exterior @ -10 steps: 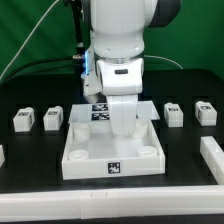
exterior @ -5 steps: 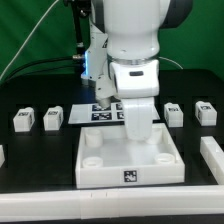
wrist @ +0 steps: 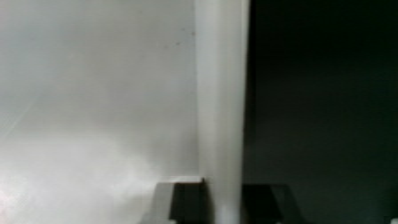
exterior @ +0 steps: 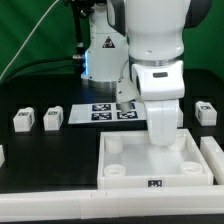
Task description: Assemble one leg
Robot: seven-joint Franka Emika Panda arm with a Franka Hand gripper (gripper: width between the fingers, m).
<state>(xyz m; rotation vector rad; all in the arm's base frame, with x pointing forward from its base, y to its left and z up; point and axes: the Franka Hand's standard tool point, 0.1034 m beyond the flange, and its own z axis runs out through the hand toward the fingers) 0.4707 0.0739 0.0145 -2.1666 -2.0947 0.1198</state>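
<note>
Fingers (wrist: 183, 203) clamped on tray (exterior: 125, 180) far wall, likely to drag it; 2 legs lie well apart from tray.

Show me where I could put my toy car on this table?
The biggest bare patch is black table in front of the two legs, on the exterior view's left of the tray. The exterior view's right is crowded: tray, long bar, another leg and the arm squeezed together.

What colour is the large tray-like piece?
The tray is white; the exterior view shows it best.
</note>
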